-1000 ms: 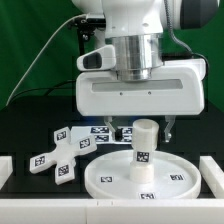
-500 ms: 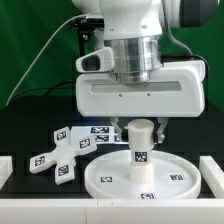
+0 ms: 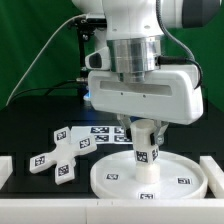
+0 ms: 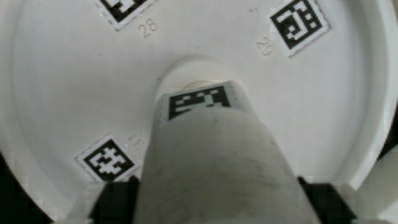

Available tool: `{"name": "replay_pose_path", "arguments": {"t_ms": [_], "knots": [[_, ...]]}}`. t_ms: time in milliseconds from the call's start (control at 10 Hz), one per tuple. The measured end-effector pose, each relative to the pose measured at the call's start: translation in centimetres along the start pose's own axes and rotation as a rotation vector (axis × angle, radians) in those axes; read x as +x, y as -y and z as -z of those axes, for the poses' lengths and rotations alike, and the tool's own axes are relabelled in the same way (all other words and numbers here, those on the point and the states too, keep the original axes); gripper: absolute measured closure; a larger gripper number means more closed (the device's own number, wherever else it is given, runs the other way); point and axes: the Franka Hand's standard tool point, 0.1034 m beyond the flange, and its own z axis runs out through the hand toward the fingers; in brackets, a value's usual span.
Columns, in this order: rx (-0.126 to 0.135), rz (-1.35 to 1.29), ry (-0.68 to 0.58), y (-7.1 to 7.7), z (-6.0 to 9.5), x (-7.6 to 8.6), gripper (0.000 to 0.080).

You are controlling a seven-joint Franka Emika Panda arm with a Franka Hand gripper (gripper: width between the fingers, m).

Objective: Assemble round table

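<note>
The short cylindrical post (image 3: 145, 148) stands upright at the middle of the large rimmed round disc (image 3: 180, 170). My gripper (image 3: 146, 132) is shut on the post's upper part, one finger on each side. In the wrist view the post (image 4: 214, 140) runs up the picture between the dark fingers (image 4: 118, 200), with the disc (image 4: 89, 80) and its square tags behind it. The cross-shaped foot piece (image 3: 55, 157) rests tilted on the black table at the exterior view's left of the disc, apart from it.
The marker board (image 3: 103, 131) lies on the table behind the disc. A low white rail (image 3: 50, 214) runs along the front edge, with a white block (image 3: 5, 170) at the exterior view's left. Green backdrop behind.
The jaws have shut on the post, after standing wide open a second ago. Since then the hand has turned about the post, and the disc sits slightly further to the exterior view's right.
</note>
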Motion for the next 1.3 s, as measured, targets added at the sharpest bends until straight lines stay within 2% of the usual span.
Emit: {"name": "replay_pose_path", "arguments": {"t_ms": [300, 500, 800, 900, 1000, 1100, 1200, 1300], "knots": [[0.009, -0.385, 0.011, 0.4, -0.1, -0.5, 0.0392], [0.052, -0.677, 0.022, 0.6, -0.3, -1.2, 0.0392], [0.107, -0.937, 0.063, 0.5, -0.3, -1.1, 0.0392], [0.107, -0.955, 0.064, 0.6, -0.3, -1.1, 0.0392], [0.106, -0.955, 0.064, 0.6, -0.4, -1.1, 0.0277], [0.093, -0.834, 0.062, 0.5, -0.4, -1.2, 0.0277], [0.07, -0.666, 0.074, 0.4, -0.4, -1.3, 0.019], [0.056, -0.541, 0.083, 0.4, -0.4, -1.5, 0.0158]]}}
